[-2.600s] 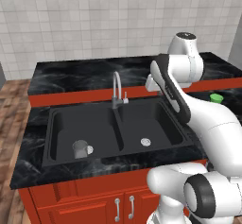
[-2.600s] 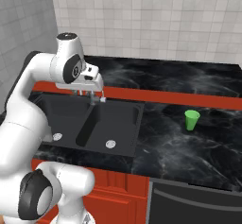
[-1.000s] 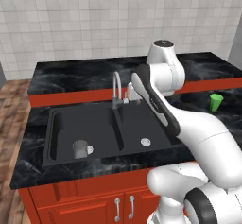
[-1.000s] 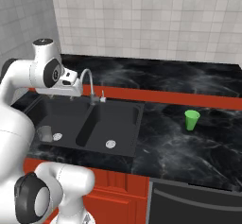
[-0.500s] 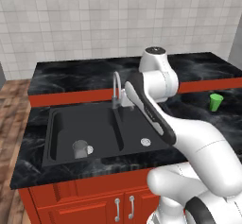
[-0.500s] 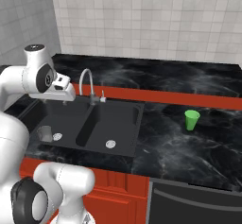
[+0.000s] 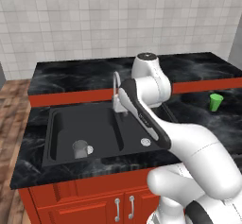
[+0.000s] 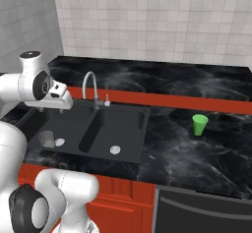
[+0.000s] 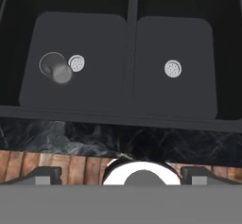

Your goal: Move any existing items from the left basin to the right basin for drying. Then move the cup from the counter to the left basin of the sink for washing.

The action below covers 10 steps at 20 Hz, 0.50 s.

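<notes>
Hovering above the sink, your gripper gapes wide, empty; grey tumbler sits beside the left basin's drain.

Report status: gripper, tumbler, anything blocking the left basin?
Gripper open, empty, above the sink. Grey tumbler upright in left basin, beside drain. Tap at divider; path looks clear.

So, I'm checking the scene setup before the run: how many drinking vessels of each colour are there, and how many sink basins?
Grey tumbler: 1, in the left basin
Green cup: 1, on the counter
Sink basins: 2, left and right basin
Total: 4
</notes>
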Tool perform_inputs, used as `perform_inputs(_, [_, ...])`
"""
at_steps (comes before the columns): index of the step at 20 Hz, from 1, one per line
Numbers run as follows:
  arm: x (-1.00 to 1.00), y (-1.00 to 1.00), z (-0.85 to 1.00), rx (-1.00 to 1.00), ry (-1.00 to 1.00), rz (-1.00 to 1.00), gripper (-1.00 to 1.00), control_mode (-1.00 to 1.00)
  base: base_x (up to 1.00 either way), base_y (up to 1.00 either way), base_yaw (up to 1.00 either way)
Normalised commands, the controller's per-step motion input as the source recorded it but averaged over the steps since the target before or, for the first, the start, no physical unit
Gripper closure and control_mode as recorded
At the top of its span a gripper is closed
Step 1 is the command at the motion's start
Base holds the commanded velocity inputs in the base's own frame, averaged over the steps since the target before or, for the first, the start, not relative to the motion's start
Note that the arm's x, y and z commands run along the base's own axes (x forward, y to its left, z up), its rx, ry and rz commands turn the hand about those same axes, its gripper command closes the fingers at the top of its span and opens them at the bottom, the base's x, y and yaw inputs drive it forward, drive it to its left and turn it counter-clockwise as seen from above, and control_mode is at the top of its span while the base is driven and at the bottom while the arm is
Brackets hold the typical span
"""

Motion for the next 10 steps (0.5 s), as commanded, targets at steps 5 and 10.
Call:
perform_inputs(5, [-0.09,0.21,-0.18,0.00,0.01,0.00,-1.00,-1.00,0.00,0.00,0.00])
perform_inputs(10, [-0.02,0.24,-0.19,0.00,0.03,0.00,-1.00,-1.00,0.00,0.00,0.00])
